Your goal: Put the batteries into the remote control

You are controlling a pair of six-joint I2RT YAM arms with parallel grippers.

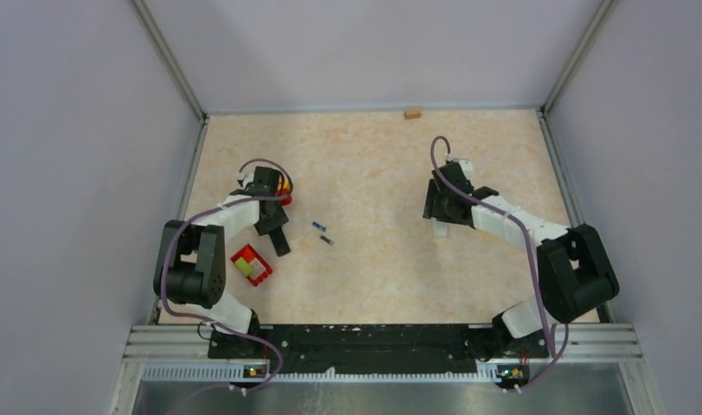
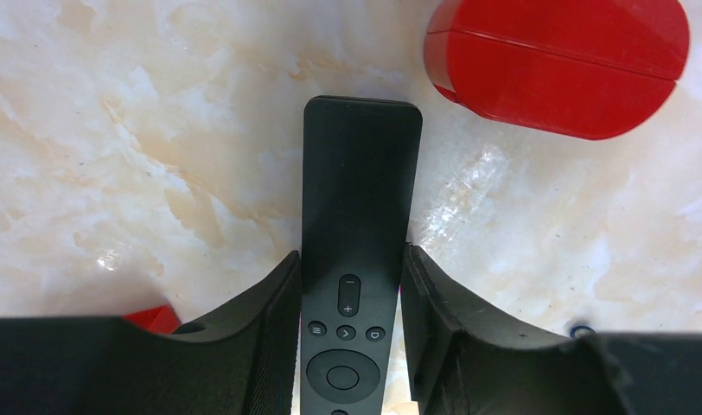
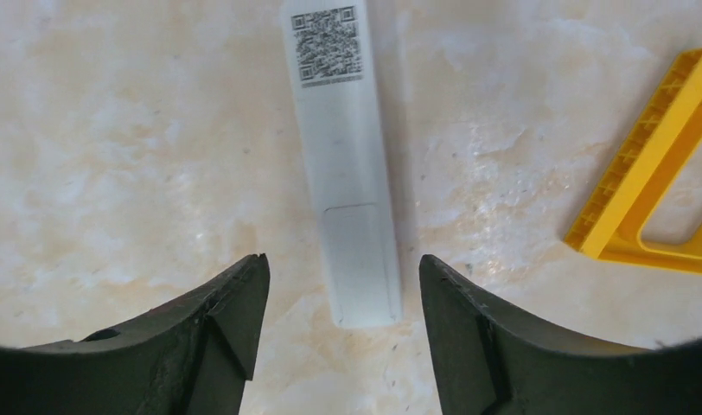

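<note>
A black remote control (image 2: 358, 190) lies face up on the table, buttons toward the wrist. My left gripper (image 2: 352, 251) is shut on it, both fingers against its long sides; seen from above, the left gripper (image 1: 272, 216) stands over the remote (image 1: 280, 240). Two batteries lie loose right of it, a blue one (image 1: 318, 226) and a dark one (image 1: 327, 239). A white remote control (image 3: 343, 164) lies back up, with a QR label and a cover outline. My right gripper (image 3: 342, 258) stands open astride its near end, not touching.
A red tray (image 1: 251, 264) holding a yellow-green piece sits near the left arm. A red rounded object (image 2: 555, 65) lies just beyond the black remote. A yellow frame (image 3: 641, 207) lies right of the white remote. A small wooden block (image 1: 412, 113) sits at the far edge.
</note>
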